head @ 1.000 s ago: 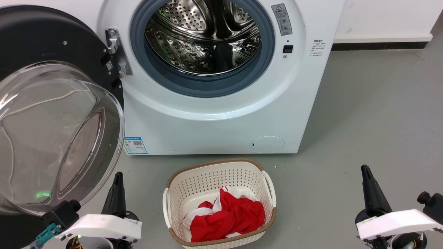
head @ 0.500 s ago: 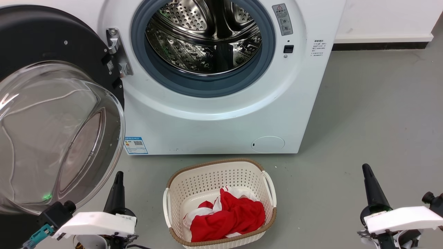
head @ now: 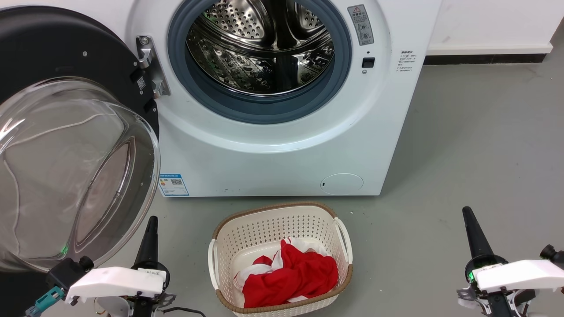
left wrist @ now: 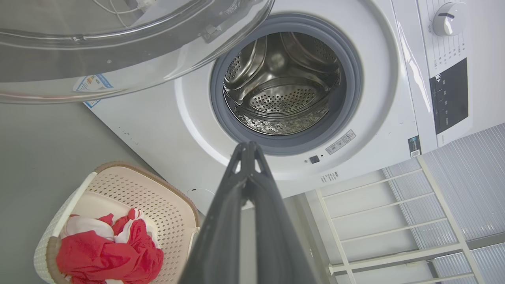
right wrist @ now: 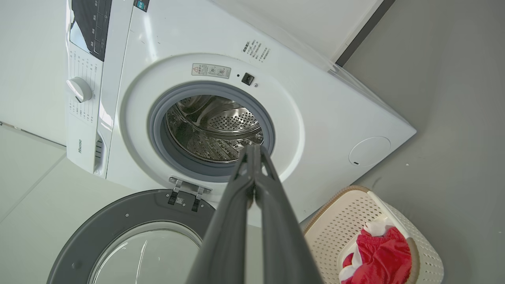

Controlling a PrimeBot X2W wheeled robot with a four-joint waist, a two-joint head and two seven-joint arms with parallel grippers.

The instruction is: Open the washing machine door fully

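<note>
Standing wide open, the washing machine door (head: 66,53) hangs from its metal hinge (head: 147,66) on the left side of the washing machine (head: 273,158). Its black ring is turned out toward the room and the clear glass bowl bulges toward the robot. The mouth of the machine is uncovered, with the grey rubber gasket (head: 264,110) ringing the perforated steel drum (head: 260,48). A blue label (head: 173,185) sits low on the white front, near the door's edge.

The left gripper (head: 152,219) is low down, just beside the bottom rim of the glass bowl. From its own wrist view the two dark fingers are pressed together at the tips, holding nothing, and they point at the drum opening with the bowl off to one side, clear of them. The right gripper (head: 466,211) is over the bare grey floor (head: 476,145), well apart from the machine. Its fingers are likewise closed tip to tip on nothing.

Between the two arms, a cream perforated laundry basket (head: 273,205) stands on the floor just in front of the machine, with a crumpled red and white cloth (head: 291,273) lying in it.
</note>
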